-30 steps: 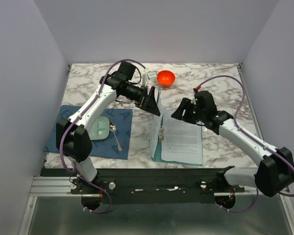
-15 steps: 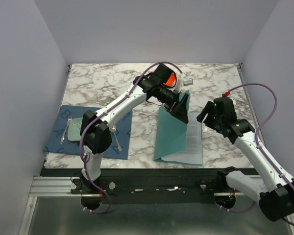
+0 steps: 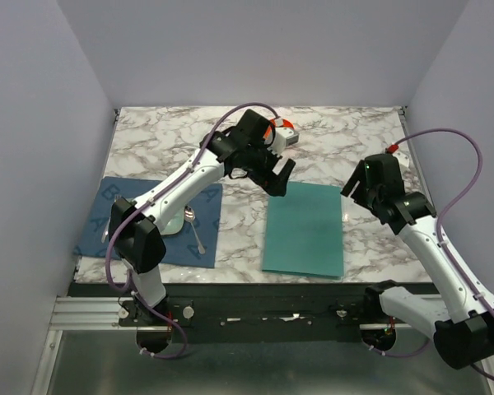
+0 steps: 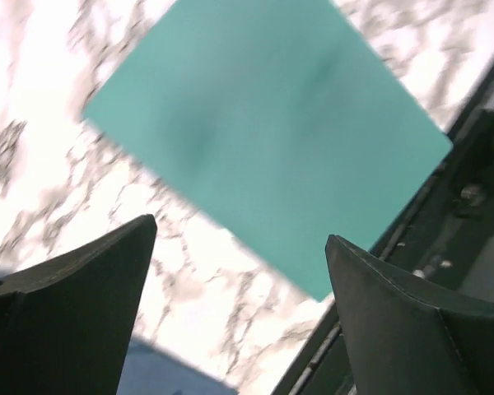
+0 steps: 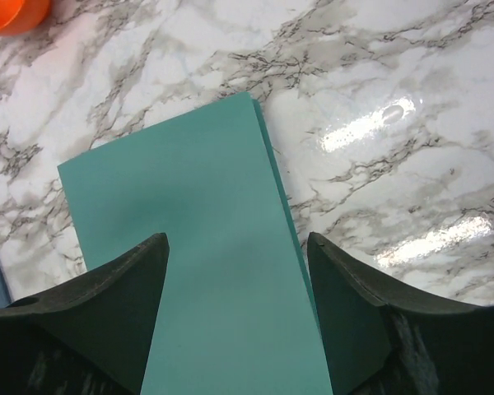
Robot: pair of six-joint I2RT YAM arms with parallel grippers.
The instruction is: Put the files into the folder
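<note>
On the marble worktop (image 3: 148, 148), close to the front edge and a bit right of the middle, the folder (image 3: 305, 229) lies flat and shut. Its long side runs from the near edge toward the back wall. No files can be seen anywhere, so I think they are inside under the green cover, and the job looks nearly done.

Both arms are at the far end of the folder, one at each corner. The left gripper (image 3: 278, 177) hangs over the far left corner, wide open and holding nothing. The right gripper (image 3: 351, 186) hangs by the far right corner, looking down along the right side, also open and holding nothing. Neither one touches the folder. From each gripper the folder lies toward the front. If the cover needs a press, I think either arm could reach down to it
</note>
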